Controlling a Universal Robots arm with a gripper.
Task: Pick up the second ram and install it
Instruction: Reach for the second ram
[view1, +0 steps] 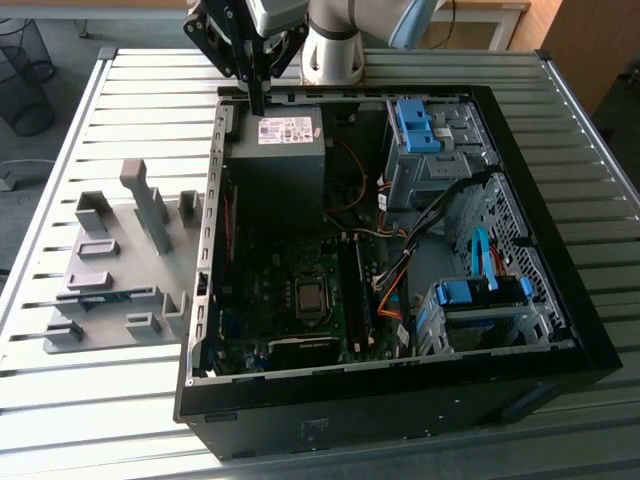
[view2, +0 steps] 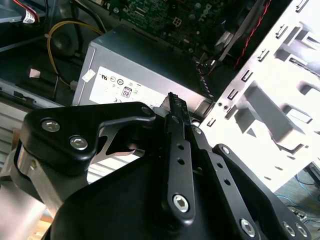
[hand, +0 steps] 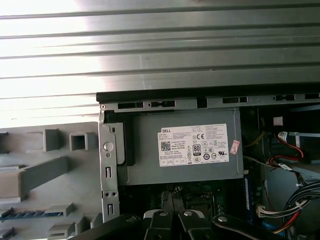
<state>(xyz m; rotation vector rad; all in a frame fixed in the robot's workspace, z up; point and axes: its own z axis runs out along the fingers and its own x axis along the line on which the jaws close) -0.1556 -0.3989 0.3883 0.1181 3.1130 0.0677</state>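
Exterior view | we see the black gripper (view1: 258, 104) poised over the grey metal power-supply box (view1: 277, 165) in the open black computer case (view1: 400, 410), fingers together, empty | the long blue-green ram stick (view1: 106, 295) lies in the grey plastic holder (view1: 120, 262) on the slatted metal surface (view1: 100, 420), well apart.

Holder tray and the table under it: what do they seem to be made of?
The holder tray looks like matte grey plastic, perhaps printed: dull even colour, blocky posts, no glints. The table looks like bare metal, probably aluminium: ribbed slats with bright streaky reflections.
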